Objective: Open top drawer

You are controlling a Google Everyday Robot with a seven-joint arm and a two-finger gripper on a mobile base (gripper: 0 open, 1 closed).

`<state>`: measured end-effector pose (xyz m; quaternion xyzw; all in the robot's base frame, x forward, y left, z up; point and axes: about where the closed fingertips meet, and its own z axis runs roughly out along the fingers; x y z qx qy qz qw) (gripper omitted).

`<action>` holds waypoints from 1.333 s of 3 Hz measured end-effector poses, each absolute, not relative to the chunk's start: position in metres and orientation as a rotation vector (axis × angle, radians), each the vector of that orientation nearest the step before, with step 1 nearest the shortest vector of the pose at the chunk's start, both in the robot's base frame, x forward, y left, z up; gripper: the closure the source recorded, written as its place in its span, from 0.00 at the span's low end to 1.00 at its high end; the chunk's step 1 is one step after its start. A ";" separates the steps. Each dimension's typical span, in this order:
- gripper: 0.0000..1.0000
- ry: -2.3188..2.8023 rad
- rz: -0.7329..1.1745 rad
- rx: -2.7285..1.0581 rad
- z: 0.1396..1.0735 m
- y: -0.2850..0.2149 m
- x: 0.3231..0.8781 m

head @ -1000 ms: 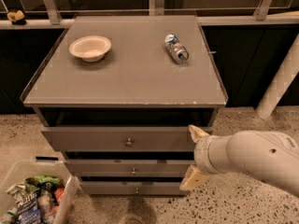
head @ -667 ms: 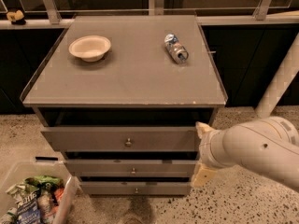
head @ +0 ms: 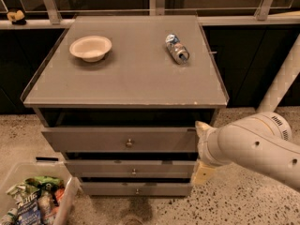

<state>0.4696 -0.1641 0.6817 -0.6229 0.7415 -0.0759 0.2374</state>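
Camera view — hand (head: 200,150) beside top drawer (head: 93,139)

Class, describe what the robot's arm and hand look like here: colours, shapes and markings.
The arm is a thick, rounded, off-white tube with small dark round holes and a band of fine dark lines near its joint. The hand, at the right end of the top drawer, has two pale cream, wedge-shaped fingers.
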 end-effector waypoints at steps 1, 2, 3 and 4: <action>0.00 1.985 -0.232 -1.772 0.683 -0.133 0.507; 0.00 1.985 -0.232 -1.772 0.683 -0.133 0.507; 0.00 1.961 -0.302 -1.758 0.684 -0.133 0.509; 0.00 1.907 -0.355 -1.752 0.664 -0.125 0.512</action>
